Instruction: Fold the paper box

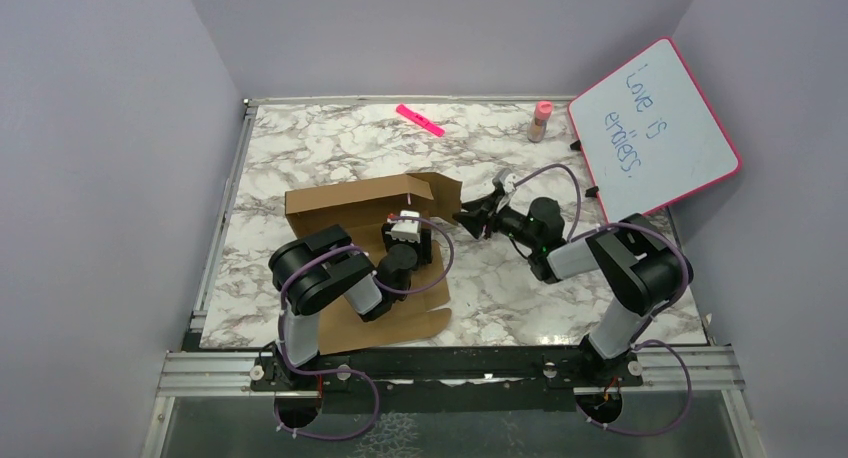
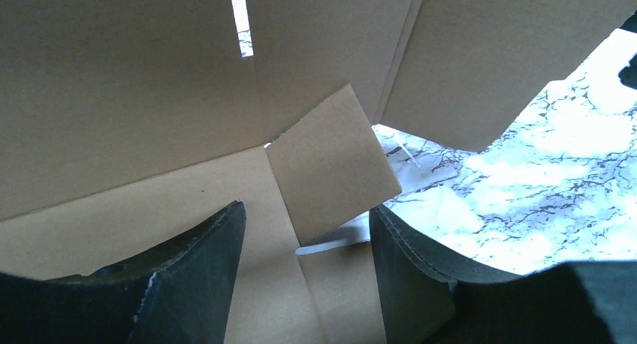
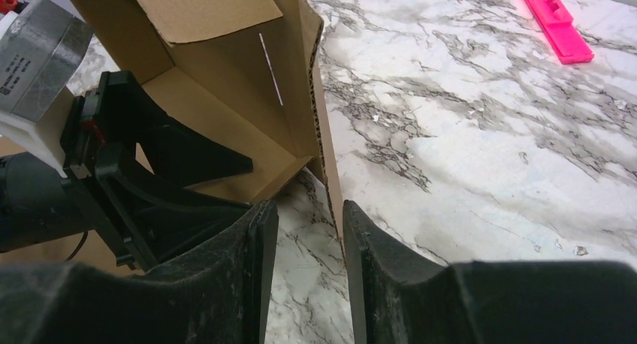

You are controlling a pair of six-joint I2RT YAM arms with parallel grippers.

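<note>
Hovering left claw [image 2: 306, 209], fingers wide apart, inside paper box [image 1: 340, 206]. Bracketing raised flap [image 3: 297, 73] at box's 3 o'clock with right claw [image 3: 304, 209], fingers narrowly apart, not clamping.

**Paper box** [image 1: 340, 206]: brown corrugated cardboard, unprinted, matt; cut edges rough, with fluting showing along one wall (right wrist view).
**Desk** [image 1: 480, 143]: marble-pattern top, white with grey veining, smooth, faint sheen.
**Left pincer** [image 2: 306, 209], **right pincer** [image 3: 306, 205]: black fingers, matt, finely grainy faces (plastic or rubber, cannot tell which).
**Whiteboard** [image 1: 655, 128]: glossy white writing face, smooth pink frame.
**Pink strip** [image 3: 556, 21]: bright pink, smooth, moulded plastic by look.
**Left arm** [image 1: 318, 270], **right arm** [image 1: 640, 263]: black housings, semi-matt, with grey sleeves.
**Cables** [image 1: 450, 250]: smooth purple sheath.
**Rail** [image 1: 200, 373] at the desk's near edge: bare silver metal, grooved.
</note>
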